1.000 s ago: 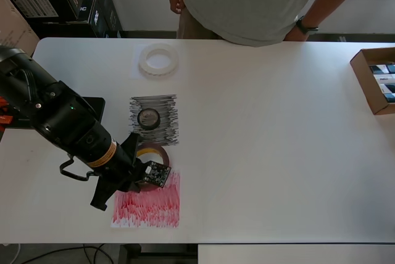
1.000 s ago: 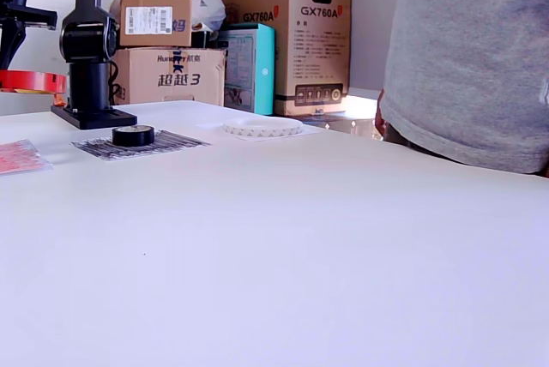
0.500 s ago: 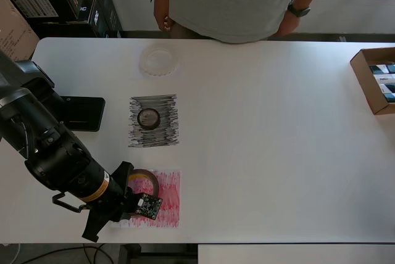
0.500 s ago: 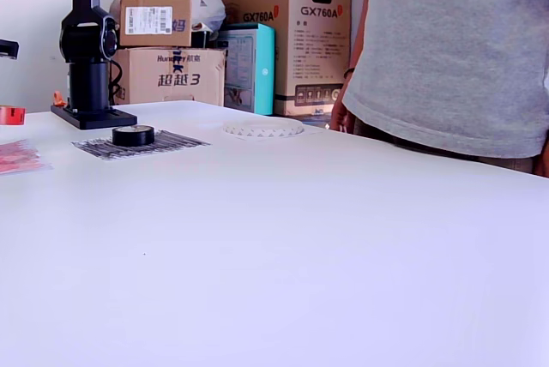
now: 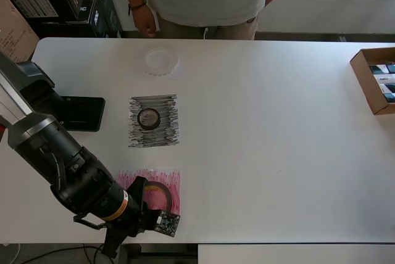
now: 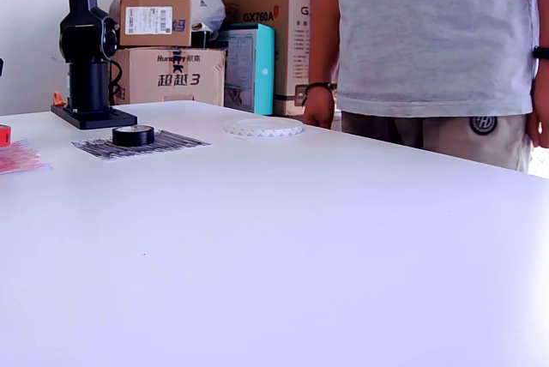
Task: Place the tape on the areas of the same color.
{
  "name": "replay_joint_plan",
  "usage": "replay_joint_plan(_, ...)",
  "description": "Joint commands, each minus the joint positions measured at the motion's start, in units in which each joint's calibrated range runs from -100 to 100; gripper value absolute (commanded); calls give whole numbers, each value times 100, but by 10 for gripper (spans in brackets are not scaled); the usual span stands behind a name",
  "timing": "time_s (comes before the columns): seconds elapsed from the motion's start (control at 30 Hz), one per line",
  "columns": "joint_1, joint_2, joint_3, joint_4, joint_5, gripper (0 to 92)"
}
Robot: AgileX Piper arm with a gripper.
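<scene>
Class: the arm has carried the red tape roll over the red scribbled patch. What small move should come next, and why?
Probably open the gripper and let go. In the overhead view the red tape roll already lies over the red patch, while the black roll sits on the black patch. Whether the red roll touches the paper cannot be told, so lower first if needed.

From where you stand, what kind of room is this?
Probably a lab or workshop doubling as storage: stacked cardboard boxes behind a white table, and a person standing by while a robot arm works over colored paper patches.
</scene>
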Motion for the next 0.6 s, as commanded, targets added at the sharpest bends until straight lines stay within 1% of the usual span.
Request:
replay_joint_plan(0.0,-40,-21,42,78,12,0)
replay_joint_plan(0.57,173,-3,251,78,4,0)
